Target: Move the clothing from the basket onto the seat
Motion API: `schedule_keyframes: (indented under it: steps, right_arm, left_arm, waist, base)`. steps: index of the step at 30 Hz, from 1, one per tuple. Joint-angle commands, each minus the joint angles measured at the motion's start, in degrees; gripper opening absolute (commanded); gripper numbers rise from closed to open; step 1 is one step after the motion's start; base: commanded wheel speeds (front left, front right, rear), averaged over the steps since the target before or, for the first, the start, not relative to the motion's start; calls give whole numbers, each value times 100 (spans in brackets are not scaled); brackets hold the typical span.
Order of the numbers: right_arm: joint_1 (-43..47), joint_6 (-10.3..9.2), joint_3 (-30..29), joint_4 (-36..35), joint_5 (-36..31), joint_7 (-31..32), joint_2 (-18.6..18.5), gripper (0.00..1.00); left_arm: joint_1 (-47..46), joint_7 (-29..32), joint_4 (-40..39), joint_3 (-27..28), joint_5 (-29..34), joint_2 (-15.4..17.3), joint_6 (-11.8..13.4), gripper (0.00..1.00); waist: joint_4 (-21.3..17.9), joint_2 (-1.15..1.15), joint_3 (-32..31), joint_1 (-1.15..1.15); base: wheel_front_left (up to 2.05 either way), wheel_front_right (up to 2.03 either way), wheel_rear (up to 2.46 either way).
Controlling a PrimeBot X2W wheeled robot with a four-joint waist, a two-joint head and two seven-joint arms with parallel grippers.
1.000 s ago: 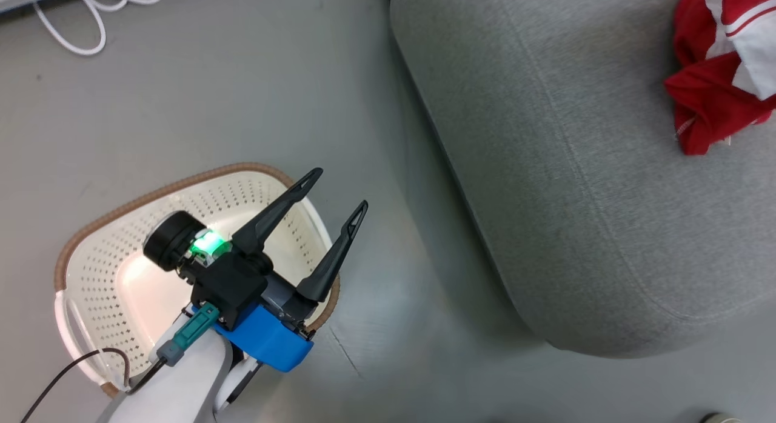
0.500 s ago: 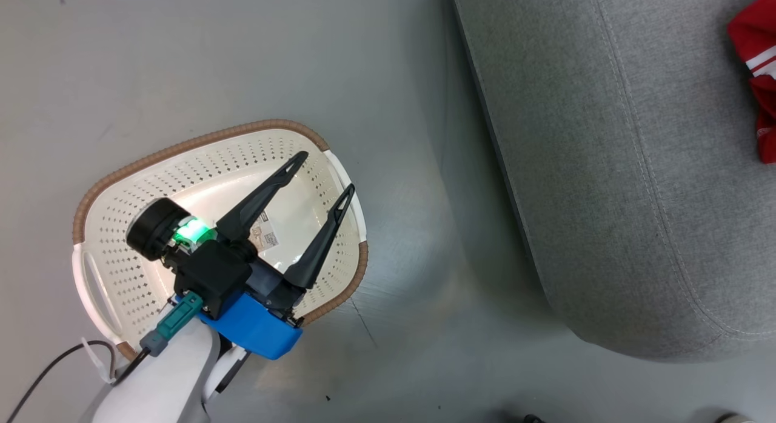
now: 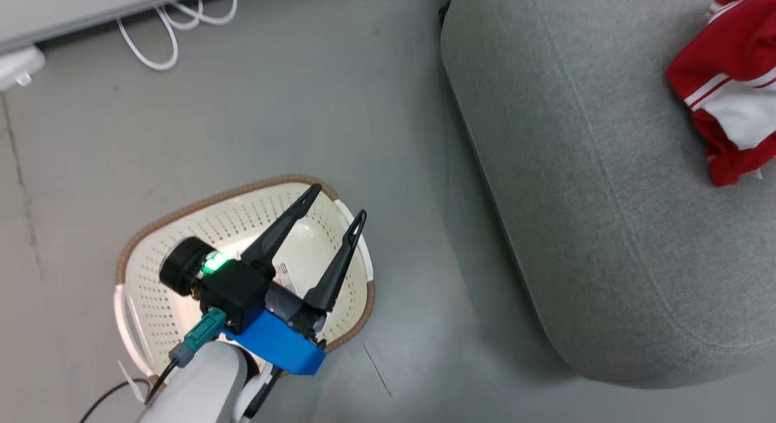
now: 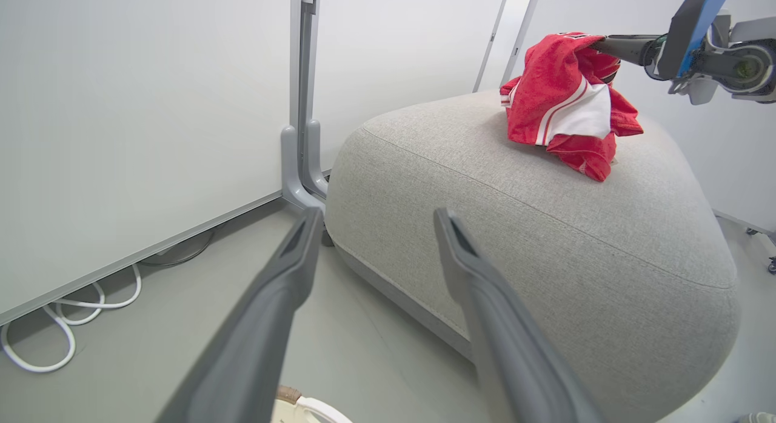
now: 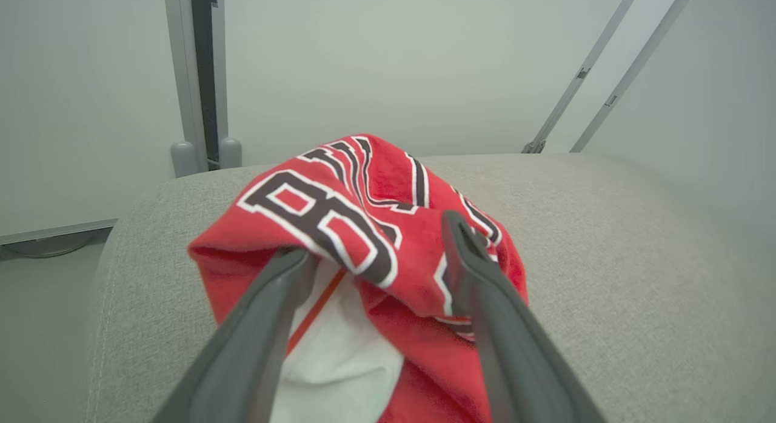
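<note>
The clothing (image 3: 727,89), red with white stripes and dark lettering, lies bunched on the far right of the big grey seat (image 3: 576,168). My right gripper (image 5: 374,235) is open, its fingers spread on either side of the cloth (image 5: 364,186) with fabric between them. The left wrist view shows this gripper (image 4: 603,44) touching the top of the heap (image 4: 558,102). My left gripper (image 3: 338,200) hangs open above the cream basket (image 3: 151,289), holding nothing. A white label shows on the basket's bottom.
The basket stands on grey floor left of the seat, a strip of bare floor between them. White cables (image 3: 163,47) loop along the foot of a white wall panel. A grey post (image 4: 300,108) rises behind the seat (image 4: 545,229).
The head camera has shifted, so the whole picture moved. My left gripper stays open over the basket. The clothing still lies at the seat's right side.
</note>
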Motion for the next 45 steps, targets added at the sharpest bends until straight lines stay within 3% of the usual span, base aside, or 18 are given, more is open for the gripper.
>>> schedule_keyframes:
  steps: [1,12,22,33,45]
  right_arm:
    - [151,-4,59,-41,55,-2,33,100]
    - [1158,-3,642,-812,314,233,118,100]
    - [2617,-3,733,-2435,498,644,446,100]
    - [4260,-3,475,-4331,118,1096,1274,100]
    - [5481,-3,303,-5219,-340,1199,2085,100]
  left_arm:
    - [139,-19,52,41,-34,-21,-13,100]
    - [959,-19,284,519,-173,-445,-19,100]
    - [1545,-19,455,1158,-149,-657,-20,100]
    - [2016,-19,667,2017,1,-832,-3,100]
    - [2284,-19,881,2624,107,-954,8,100]
  waist:
    - [13,0,-409,1]
    - [214,0,-1620,1]
    - [614,0,-2175,1]
    - [1151,0,-2600,1]
    - [1593,0,-2834,1]
  base:
    - [0,0,0]
    - [0,0,0]
    - [0,0,0]
    - [0,0,0]
    - [0,0,0]
